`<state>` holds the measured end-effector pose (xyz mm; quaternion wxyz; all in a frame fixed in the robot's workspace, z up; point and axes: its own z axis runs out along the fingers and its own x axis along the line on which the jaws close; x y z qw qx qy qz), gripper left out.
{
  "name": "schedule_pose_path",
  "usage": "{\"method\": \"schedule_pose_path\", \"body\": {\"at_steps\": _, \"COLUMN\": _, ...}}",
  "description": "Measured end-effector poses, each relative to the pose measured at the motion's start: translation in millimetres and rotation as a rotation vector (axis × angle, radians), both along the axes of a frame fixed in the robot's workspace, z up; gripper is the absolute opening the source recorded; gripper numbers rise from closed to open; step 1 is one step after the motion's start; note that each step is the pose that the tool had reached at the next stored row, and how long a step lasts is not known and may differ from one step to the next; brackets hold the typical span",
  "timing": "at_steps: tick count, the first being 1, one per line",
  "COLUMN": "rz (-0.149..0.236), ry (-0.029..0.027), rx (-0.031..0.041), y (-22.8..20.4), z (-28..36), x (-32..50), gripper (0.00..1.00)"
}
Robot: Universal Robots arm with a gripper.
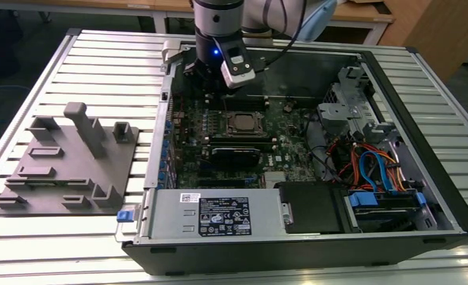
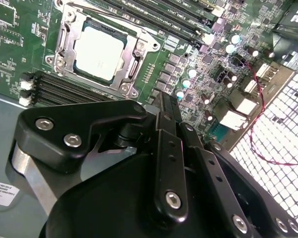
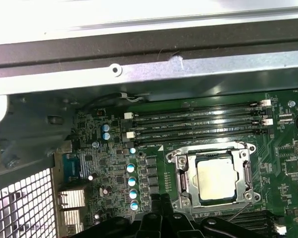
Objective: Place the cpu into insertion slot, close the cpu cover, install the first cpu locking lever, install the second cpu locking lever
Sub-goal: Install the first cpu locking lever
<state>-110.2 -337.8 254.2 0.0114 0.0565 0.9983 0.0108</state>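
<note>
The small, flat, square, silver-topped cpu (image 2: pixel 100 52) is seated in the metal-framed insertion slot (image 3: pixel 248 148), with the thin silvery cpu cover (image 2: pixel 135 62) laid flat around it. Long black memory slots (image 3: pixel 198 121) are ranged just beside it on the green motherboard (image 3: pixel 288 166). The black gripper (image 2: pixel 167 101) is held above them, jaws drawn together and empty.

Setting, exterior view. The work surface is a table (image 1: pixel 60 249) of pale grey ribbed metal slats, and even overhead light leaves soft highlights along their ridges. Behind its far edge stand wooden-topped desks (image 1: pixel 361 13) on white frames. A light wooden panel (image 1: pixel 433 32) rises at the exterior view's right. The floor (image 1: pixel 16 77) around the table is dark grey.
</note>
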Motion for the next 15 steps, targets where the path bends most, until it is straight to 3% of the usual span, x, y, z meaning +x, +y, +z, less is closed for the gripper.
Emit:
{"method": "schedule_pose_path", "body": {"at_steps": 2, "rz": 0.0, "ry": -0.0001, "rx": 0.0, "y": 2.1, "z": 0.0, "x": -0.2, "gripper": 0.1}}
{"method": "schedule_pose_path", "body": {"at_steps": 9, "rz": 0.001, "ry": -0.0008, "rx": 0.0002, "y": 17.5, "z": 0.0, "x": -0.6, "gripper": 0.1}}
{"method": "schedule_pose_path", "body": {"at_steps": 15, "rz": 0.002, "ry": -0.0064, "rx": 0.0001, "y": 25.5, "z": 0.0, "x": -1.5, "gripper": 0.1}}
